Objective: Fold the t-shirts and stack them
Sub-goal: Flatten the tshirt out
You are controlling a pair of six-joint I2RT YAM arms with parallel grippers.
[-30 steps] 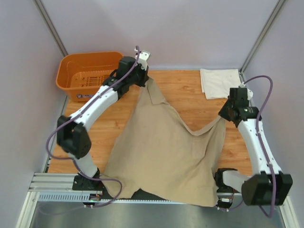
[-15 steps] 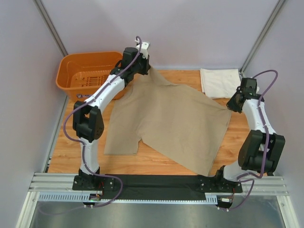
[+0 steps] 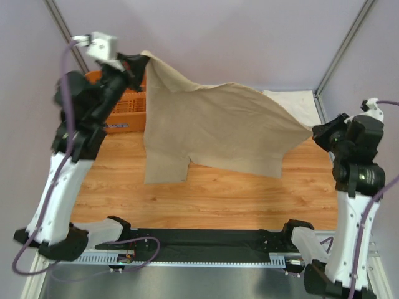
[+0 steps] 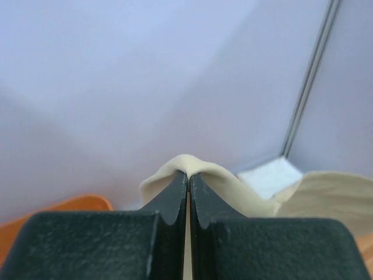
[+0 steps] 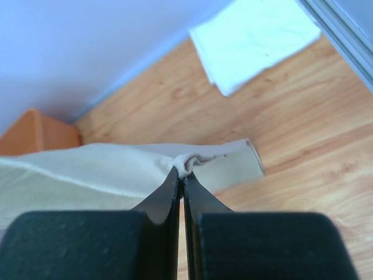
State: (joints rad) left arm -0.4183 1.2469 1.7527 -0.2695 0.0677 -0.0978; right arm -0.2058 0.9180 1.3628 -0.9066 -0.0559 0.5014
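Tan t-shirt (image 3: 218, 124), earlier on the table (image 3: 218, 199), now hangs aloft, left pincer (image 4: 187, 178) and right pincer (image 5: 181, 175) clamping it.

A: The tan t-shirt (image 3: 218, 124) is plain khaki all over, no print on it.
B: And the cream t-shirt (image 5: 256, 41) is plain off-white, unmarked too.
A: The basket (image 3: 132, 106) is bright orange with a slotted grid.
B: The table (image 3: 206, 193) is warm honey wood grain. The arms (image 3: 59, 187) are white with black joints, and the cables (image 3: 63, 65) are purple.
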